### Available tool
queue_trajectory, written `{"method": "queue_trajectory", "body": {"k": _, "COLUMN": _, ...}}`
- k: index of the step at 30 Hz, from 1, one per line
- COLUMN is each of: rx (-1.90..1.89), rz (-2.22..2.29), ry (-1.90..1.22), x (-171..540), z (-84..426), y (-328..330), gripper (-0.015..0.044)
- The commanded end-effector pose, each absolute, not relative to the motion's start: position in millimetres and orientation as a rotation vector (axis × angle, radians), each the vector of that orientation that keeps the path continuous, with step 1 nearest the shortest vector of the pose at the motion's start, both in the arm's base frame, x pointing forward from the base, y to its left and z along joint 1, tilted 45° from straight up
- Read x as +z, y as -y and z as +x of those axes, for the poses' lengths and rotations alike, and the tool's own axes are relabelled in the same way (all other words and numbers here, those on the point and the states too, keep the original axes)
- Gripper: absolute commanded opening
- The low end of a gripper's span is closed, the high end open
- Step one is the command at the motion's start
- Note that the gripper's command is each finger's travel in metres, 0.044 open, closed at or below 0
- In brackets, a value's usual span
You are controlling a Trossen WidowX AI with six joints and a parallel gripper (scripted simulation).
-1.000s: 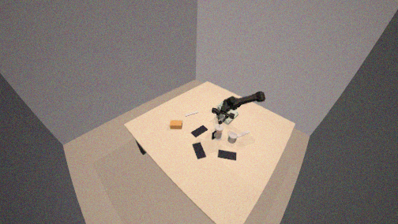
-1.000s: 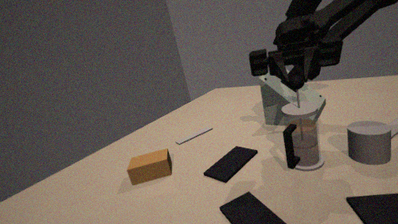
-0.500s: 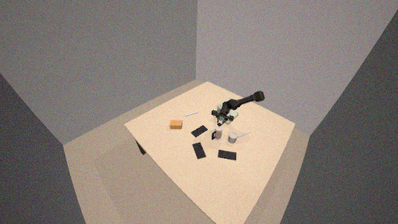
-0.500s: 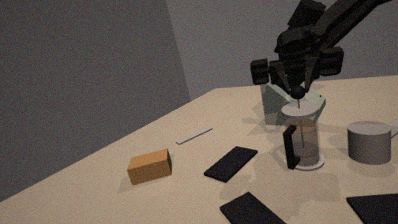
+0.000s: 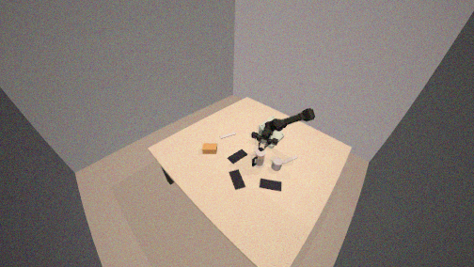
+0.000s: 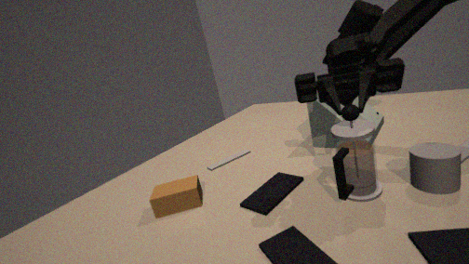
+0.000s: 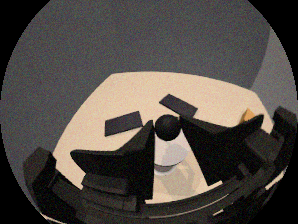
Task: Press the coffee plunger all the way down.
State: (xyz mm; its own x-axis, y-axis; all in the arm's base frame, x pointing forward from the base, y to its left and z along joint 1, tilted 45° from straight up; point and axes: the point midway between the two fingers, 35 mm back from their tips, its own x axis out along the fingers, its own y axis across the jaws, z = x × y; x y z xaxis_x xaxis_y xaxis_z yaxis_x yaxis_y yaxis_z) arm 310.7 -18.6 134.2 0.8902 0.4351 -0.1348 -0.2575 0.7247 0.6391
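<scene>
Top: coffee press (image 5: pixel 259 158) upright mid-table, beside grey cup (image 5: pixel 276 164).
Exterior: gripper (image 6: pixel 350 112) clamps plunger knob (image 6: pixel 350 112); knob nearly at lid (image 6: pixel 352 129), a short stem remaining.
Wrist: fingers flank knob.
Outstanding: final press, release.

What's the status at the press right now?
Hand shut on plunger knob. Knob just above lid; press upright. Nothing blocking.
</scene>
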Motion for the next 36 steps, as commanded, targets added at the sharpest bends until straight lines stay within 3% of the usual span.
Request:
{"method": "queue_trajectory", "body": {"k": 1, "rx": 0.401, "rz": 0.676, "ry": -0.306, "x": 130.3, "z": 311.1, "y": 15.0, "gripper": 0.0122}}
{"method": "queue_trajectory", "body": {"k": 22, "rx": 0.388, "rz": 0.662, "ry": -0.287, "x": 133.3, "z": 311.6, "y": 18.7, "gripper": 0.0122}}
{"method": "queue_trajectory", "body": {"k": 34, "rx": 0.388, "rz": 0.662, "ry": -0.287, "x": 133.3, "z": 311.6, "y": 18.7, "gripper": 0.0437}}
{"method": "queue_trajectory", "body": {"k": 36, "rx": 0.388, "rz": 0.662, "ry": -0.287, "x": 133.3, "z": 311.6, "y": 18.7, "gripper": 0.044}}
